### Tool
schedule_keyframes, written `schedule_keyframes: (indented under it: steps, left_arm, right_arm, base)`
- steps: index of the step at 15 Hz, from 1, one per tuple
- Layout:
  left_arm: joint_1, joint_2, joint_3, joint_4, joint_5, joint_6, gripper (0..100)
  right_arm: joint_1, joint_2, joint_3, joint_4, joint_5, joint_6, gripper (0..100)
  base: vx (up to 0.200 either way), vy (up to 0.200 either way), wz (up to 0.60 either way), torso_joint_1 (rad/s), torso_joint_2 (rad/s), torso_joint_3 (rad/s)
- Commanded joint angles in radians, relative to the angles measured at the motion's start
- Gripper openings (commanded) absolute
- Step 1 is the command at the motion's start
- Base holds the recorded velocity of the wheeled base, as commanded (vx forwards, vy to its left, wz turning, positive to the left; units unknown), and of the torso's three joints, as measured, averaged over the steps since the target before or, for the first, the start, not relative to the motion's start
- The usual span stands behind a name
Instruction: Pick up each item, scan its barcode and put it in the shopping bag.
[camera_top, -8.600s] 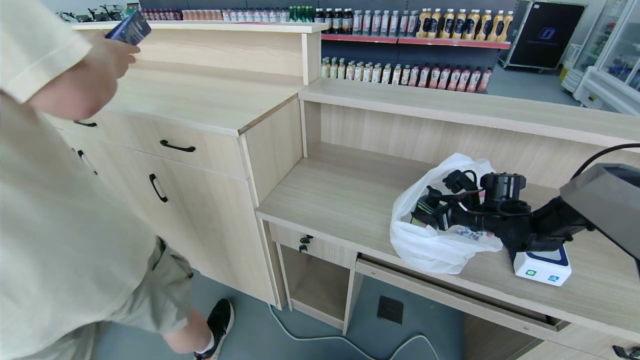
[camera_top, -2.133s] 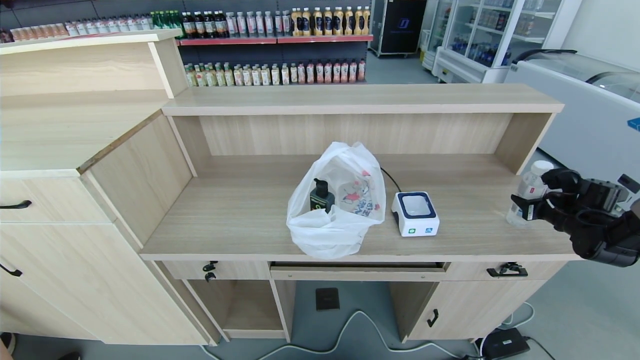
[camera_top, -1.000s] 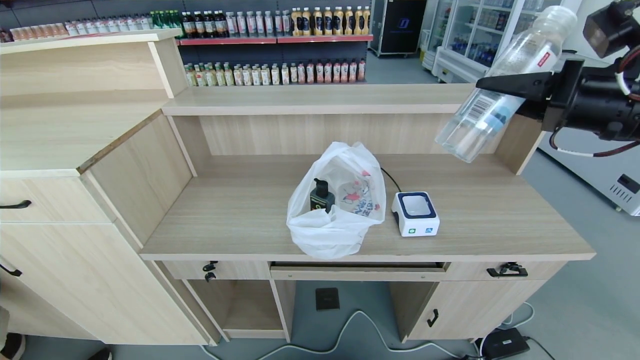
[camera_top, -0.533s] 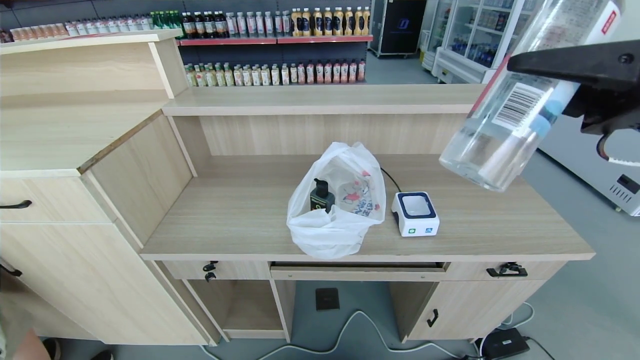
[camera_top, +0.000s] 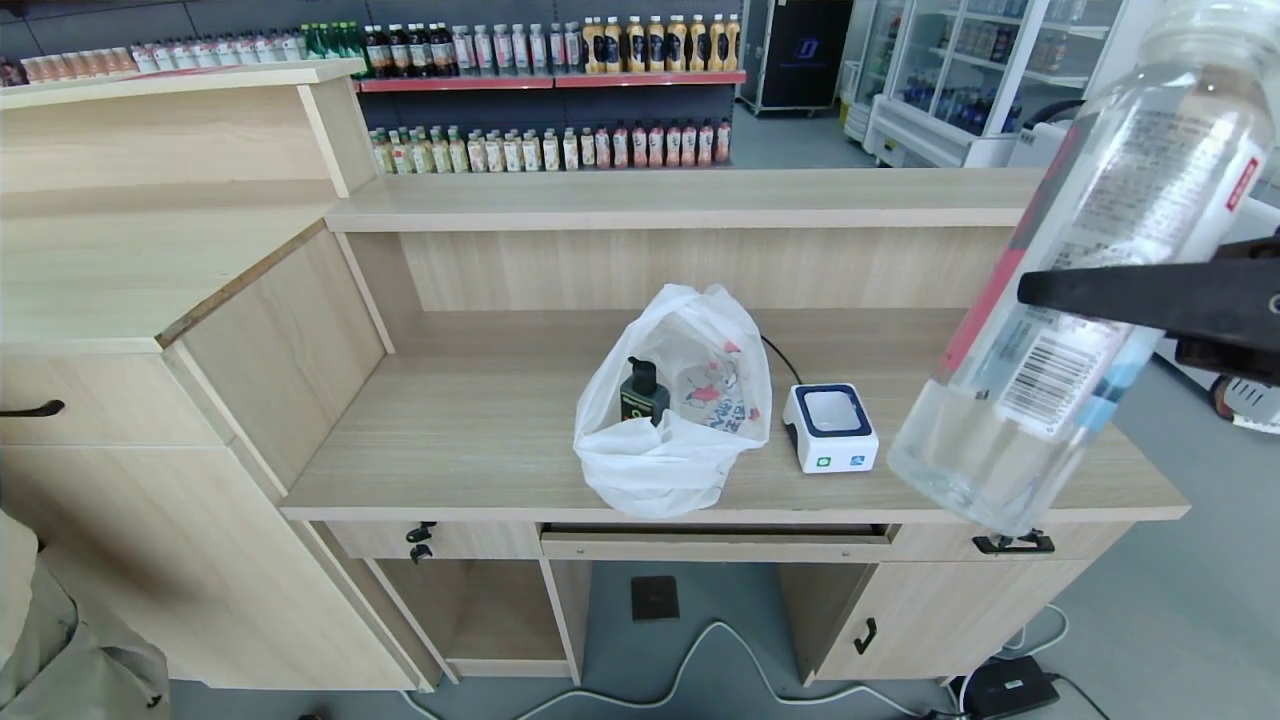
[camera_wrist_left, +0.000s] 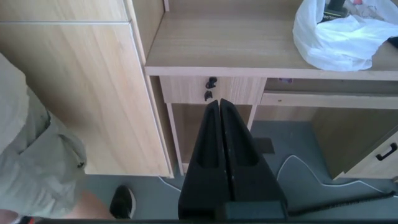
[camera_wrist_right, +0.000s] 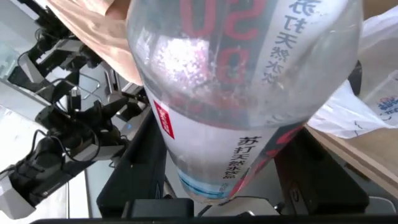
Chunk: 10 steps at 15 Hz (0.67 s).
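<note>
My right gripper (camera_top: 1120, 300) is shut on a clear water bottle (camera_top: 1090, 270), held tilted high over the right end of the wooden counter (camera_top: 480, 440), cap uppermost. Its barcode (camera_top: 1045, 385) faces the head camera. In the right wrist view the bottle (camera_wrist_right: 249, 93) sits between the right gripper's (camera_wrist_right: 230, 199) black fingers. A white scanner (camera_top: 830, 427) with a blue rim stands mid-counter. Just left of it is the white shopping bag (camera_top: 670, 430), open, with a dark bottle (camera_top: 643, 392) inside. My left gripper (camera_wrist_left: 219, 107) is shut on nothing, low in front of the counter (camera_wrist_left: 236, 43), left of the bag (camera_wrist_left: 342, 43).
A raised shelf (camera_top: 680, 195) runs along the counter's back, and a taller cabinet (camera_top: 130, 260) adjoins on the left. A black cable (camera_top: 775, 350) leads from the scanner to the back wall. Drawers with black handles (camera_top: 1012, 543) sit under the counter edge.
The right gripper took the bottle from the counter's right end and lifted it. Over the last half second the bottle has come lower. The bag and scanner have not moved.
</note>
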Motion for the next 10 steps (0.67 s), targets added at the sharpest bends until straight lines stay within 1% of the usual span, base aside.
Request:
schedule_keyframes:
  steps: [1, 4, 6, 7, 10]
  left_arm:
    - [0.0, 0.0, 0.0, 0.0, 0.001, 0.0, 0]
    - [0.0, 0.0, 0.0, 0.0, 0.001, 0.0, 0]
    - [0.0, 0.0, 0.0, 0.0, 0.001, 0.0, 0]
    - [0.0, 0.0, 0.0, 0.0, 0.001, 0.0, 0]
    - [0.0, 0.0, 0.0, 0.0, 0.001, 0.0, 0]
  right_arm:
    - [0.032, -0.021, -0.017, 0.028, -0.001, 0.008, 0]
    - [0.079, -0.014, -0.029, 0.048, -0.013, 0.008, 0]
    - [0.104, -0.01, -0.026, 0.048, -0.072, 0.001, 0]
    - [0.108, -0.01, -0.026, 0.048, -0.093, 0.0, 0]
    - [0.105, -0.01, -0.023, 0.05, -0.099, -0.014, 0]
  base:
    - [0.0, 0.0, 0.0, 0.0, 0.0, 0.0]
    - [0.0, 0.0, 0.0, 0.0, 0.0, 0.0]
    - [0.0, 0.0, 0.0, 0.0, 0.0, 0.0]
    - [0.0, 0.0, 0.0, 0.0, 0.0, 0.0]
    - [0.0, 0.0, 0.0, 0.0, 0.0, 0.0]
